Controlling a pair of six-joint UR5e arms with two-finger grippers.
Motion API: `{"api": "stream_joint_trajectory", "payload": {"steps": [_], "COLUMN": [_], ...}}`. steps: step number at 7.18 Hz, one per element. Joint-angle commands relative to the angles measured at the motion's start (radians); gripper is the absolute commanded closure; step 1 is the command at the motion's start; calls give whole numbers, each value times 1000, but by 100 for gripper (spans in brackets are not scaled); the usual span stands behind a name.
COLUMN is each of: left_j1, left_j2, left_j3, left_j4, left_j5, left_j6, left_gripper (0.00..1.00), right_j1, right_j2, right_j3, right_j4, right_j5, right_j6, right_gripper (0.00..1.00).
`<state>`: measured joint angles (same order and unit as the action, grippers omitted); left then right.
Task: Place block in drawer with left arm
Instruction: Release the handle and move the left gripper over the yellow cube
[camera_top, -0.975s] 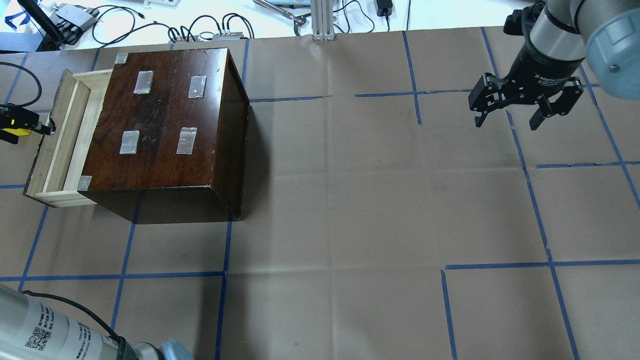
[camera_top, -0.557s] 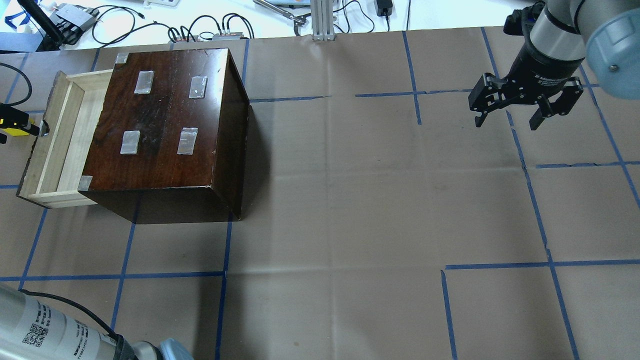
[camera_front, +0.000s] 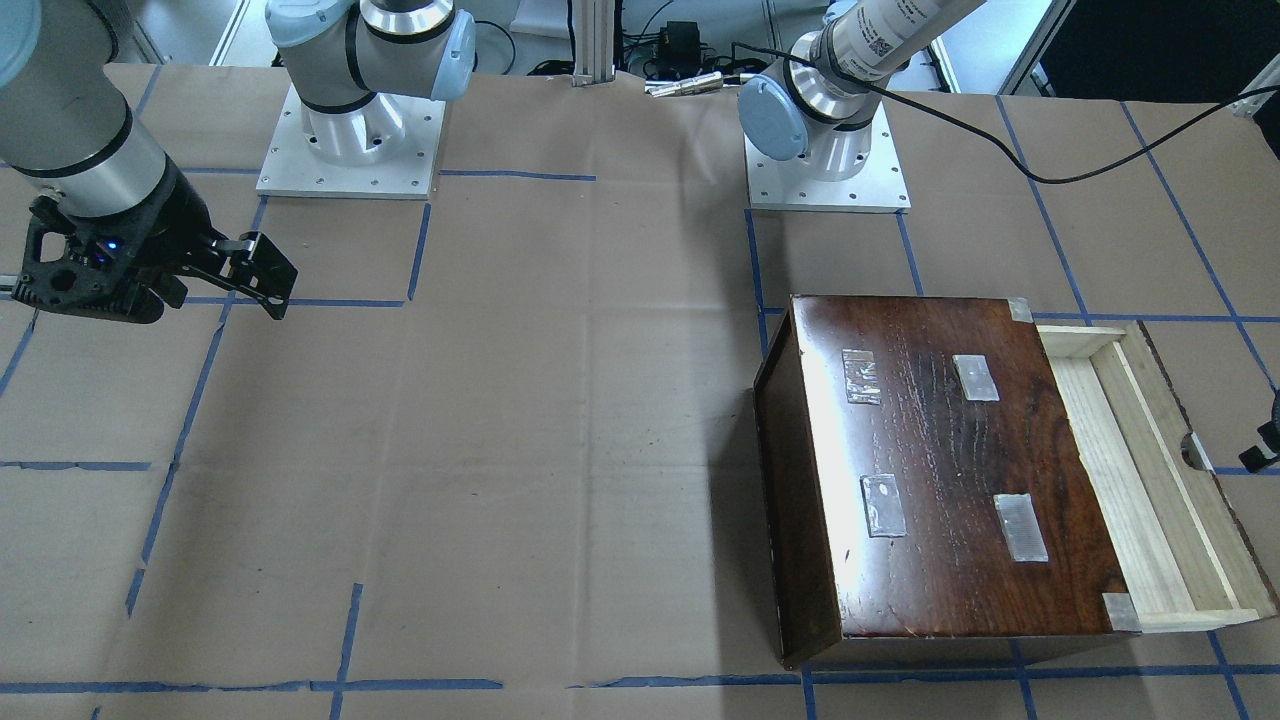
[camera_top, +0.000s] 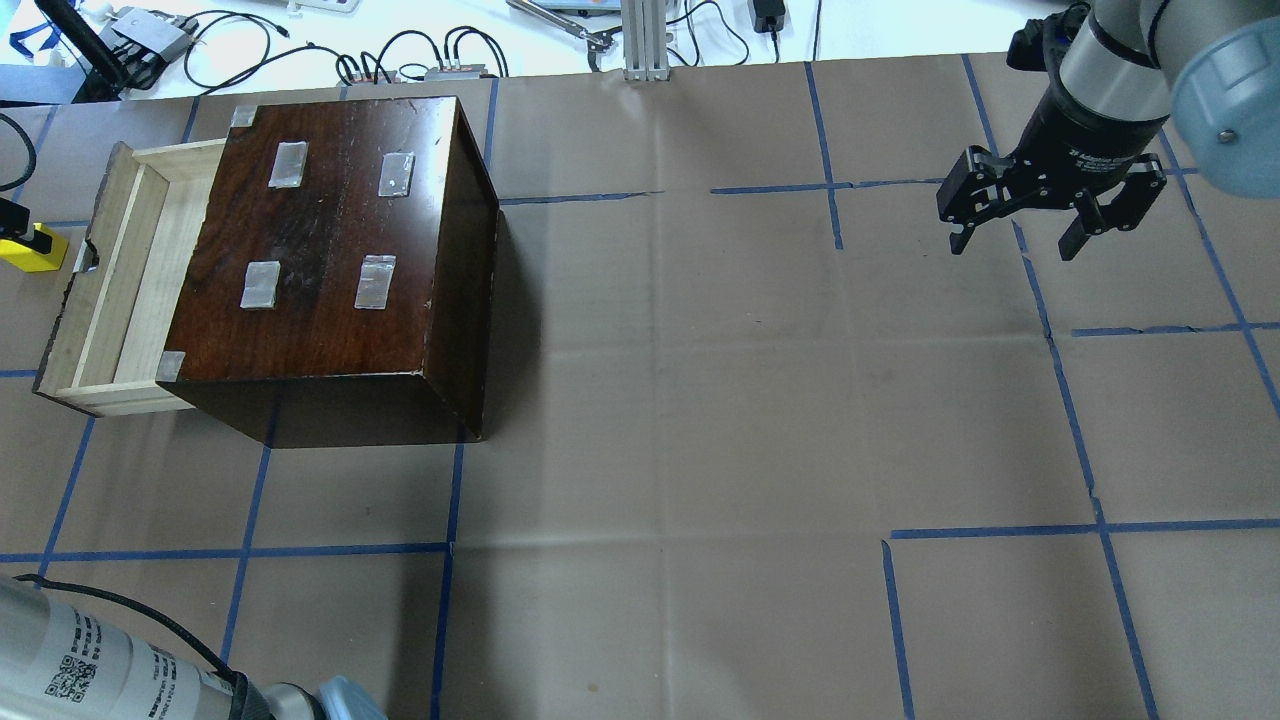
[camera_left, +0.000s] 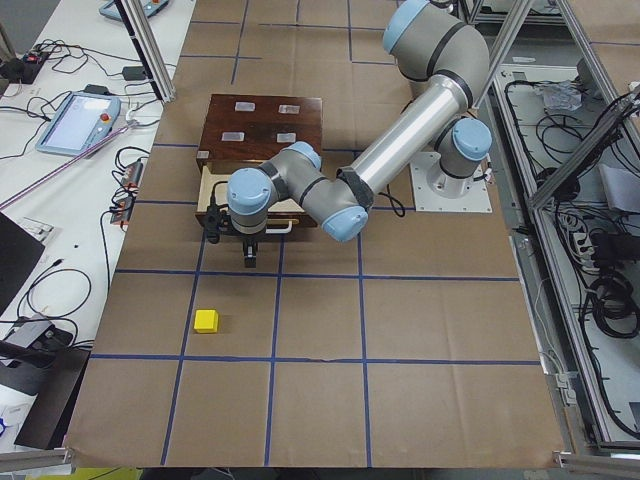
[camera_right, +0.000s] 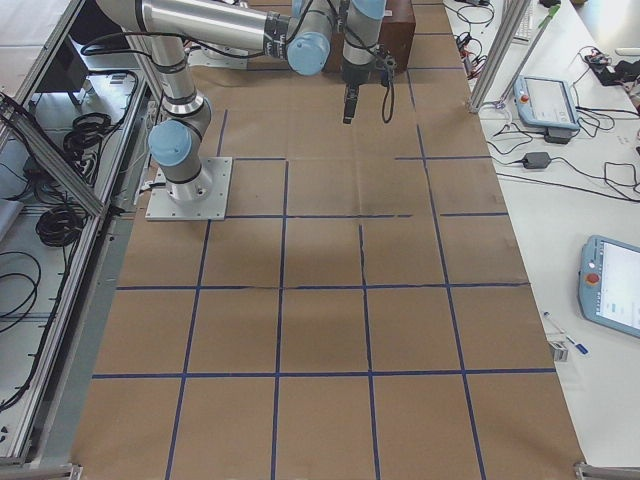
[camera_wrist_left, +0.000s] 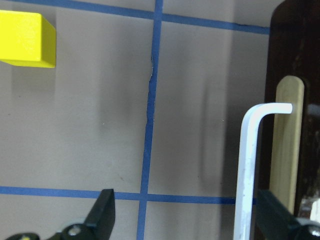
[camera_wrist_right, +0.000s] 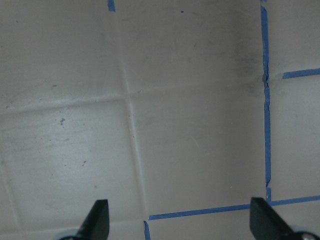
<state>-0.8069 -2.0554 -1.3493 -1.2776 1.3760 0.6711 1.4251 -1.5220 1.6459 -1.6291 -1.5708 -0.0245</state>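
Note:
The yellow block (camera_top: 30, 250) lies on the brown paper just left of the drawer's notch; it also shows in the exterior left view (camera_left: 207, 321) and the left wrist view (camera_wrist_left: 25, 39). The pale wood drawer (camera_top: 110, 270) stands pulled out of the dark cabinet (camera_top: 340, 240), and its tray (camera_front: 1150, 470) holds nothing. My left gripper (camera_wrist_left: 189, 215) is open and empty, high over the paper between the block and the drawer front with its white handle (camera_wrist_left: 247, 165). My right gripper (camera_top: 1015, 240) is open and empty, far off at the table's other side.
Cables and small devices (camera_top: 430, 60) and an aluminium post (camera_top: 645, 40) line the far table edge. Blue tape lines cross the brown paper. A teach pendant (camera_left: 75, 120) lies on the side bench.
The drawer slid further out of the cabinet. My left gripper backed away from the notch to the overhead view's left edge, uncovering the yellow block. The right arm has not moved.

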Motion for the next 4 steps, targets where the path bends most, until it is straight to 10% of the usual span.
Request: {"api": "stream_joint_trajectory", "payload": {"steps": [1, 4], "left_j1": [2, 29], "left_j2": [-32, -162], "left_j3": [111, 272], "left_j4": [-52, -78], "left_j5": [0, 6], "left_j6": [1, 46], "left_gripper": [1, 1], "right_j1": [0, 0], "right_j2": [-1, 0], "right_j3": [0, 0], "right_j4": [0, 0], "right_j5": [0, 0], "right_j6": [0, 0], "right_gripper": [0, 0]}}
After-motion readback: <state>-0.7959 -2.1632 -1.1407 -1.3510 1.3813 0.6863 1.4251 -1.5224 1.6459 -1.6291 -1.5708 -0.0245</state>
